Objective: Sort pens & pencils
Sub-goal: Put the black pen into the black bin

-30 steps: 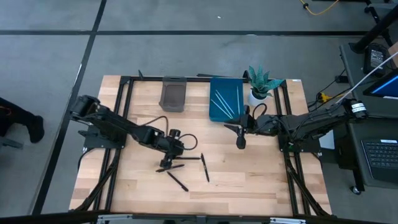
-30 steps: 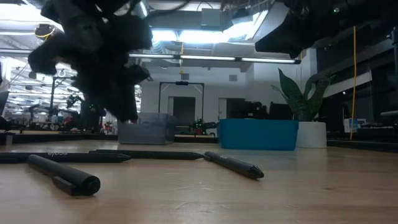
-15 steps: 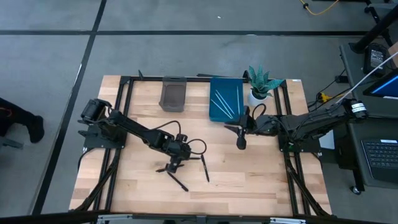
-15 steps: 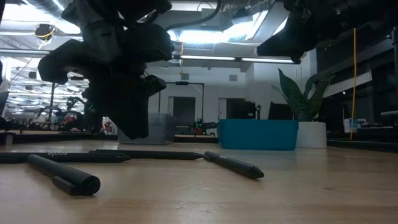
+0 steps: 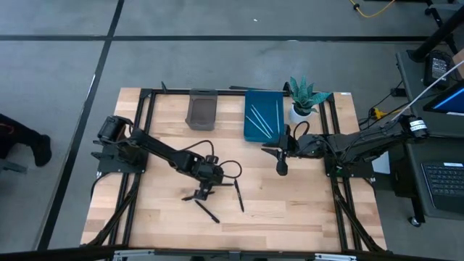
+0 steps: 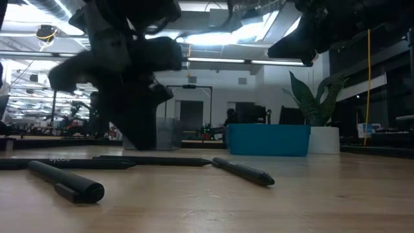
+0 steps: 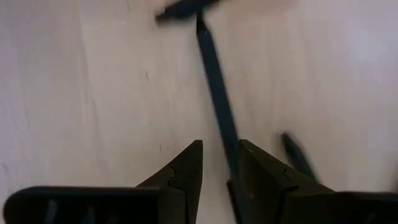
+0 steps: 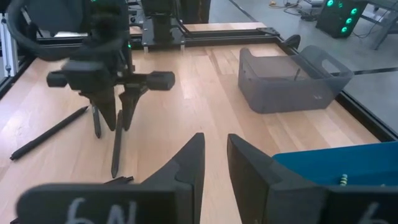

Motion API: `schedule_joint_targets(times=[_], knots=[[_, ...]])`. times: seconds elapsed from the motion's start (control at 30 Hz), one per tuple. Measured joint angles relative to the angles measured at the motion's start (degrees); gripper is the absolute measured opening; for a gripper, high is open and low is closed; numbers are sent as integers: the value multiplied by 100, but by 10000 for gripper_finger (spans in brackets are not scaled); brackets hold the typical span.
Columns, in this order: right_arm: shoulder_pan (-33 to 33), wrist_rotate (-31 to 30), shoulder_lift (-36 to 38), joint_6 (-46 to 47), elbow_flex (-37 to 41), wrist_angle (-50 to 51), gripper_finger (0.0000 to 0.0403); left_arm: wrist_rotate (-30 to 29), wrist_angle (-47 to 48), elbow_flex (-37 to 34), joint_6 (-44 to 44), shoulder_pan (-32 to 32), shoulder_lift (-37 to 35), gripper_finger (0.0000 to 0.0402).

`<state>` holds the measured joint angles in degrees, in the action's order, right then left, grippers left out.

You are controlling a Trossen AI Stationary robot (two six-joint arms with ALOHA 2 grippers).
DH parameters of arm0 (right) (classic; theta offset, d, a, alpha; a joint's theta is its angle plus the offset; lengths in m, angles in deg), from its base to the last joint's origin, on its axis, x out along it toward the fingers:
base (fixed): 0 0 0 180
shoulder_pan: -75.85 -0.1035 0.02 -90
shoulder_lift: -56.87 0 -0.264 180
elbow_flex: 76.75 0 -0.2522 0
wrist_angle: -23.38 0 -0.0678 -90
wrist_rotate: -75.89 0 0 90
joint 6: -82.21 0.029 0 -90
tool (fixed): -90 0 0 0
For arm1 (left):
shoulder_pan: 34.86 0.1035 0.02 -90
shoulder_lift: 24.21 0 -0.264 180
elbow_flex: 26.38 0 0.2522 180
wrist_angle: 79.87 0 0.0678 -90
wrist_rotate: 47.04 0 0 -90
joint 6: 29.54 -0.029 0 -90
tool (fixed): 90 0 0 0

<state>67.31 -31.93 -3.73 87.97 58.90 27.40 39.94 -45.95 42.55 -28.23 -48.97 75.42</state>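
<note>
Black pens [image 5: 217, 194] lie on the wooden table [image 5: 290, 210] under the left end effector [image 5: 205, 187], fingers parted.

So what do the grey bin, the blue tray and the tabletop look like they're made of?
Grey bin: probably translucent plastic; smoky walls with rounded, moulded corners that let light through. Blue tray: likely opaque plastic with a matte teal finish; it could be coated metal, the look leaves that open. Tabletop: light wood, apparently butcher-block, with visible grain and jointed planks and a smooth, faintly glossy surface.
</note>
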Motion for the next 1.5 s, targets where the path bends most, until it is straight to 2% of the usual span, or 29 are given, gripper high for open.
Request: schedule_joint_targets(times=[0.2, 0.7, 0.83, 1.1, 1.37, 1.5], knots=[[0, 2, 0, -3, 0, 10, 71, 428, -27, 12, 19, 76, 294, 95], [0, 0, -2, -3, 0, 43, 71, 614, 48, 7, 165, 103, 412, 94], [0, 2, -2, -2, 0, 46, 71, 615, 63, 7, 161, 104, 435, 80], [-2, 2, -2, 0, 0, 92, 71, 657, 66, 3, 69, 109, 442, 16], [-2, 2, -2, 20, 0, 107, 72, 669, 64, -4, -88, 109, 432, 29], [-2, 2, -2, 20, 0, 107, 72, 673, 75, -10, -262, 104, 368, 17]])
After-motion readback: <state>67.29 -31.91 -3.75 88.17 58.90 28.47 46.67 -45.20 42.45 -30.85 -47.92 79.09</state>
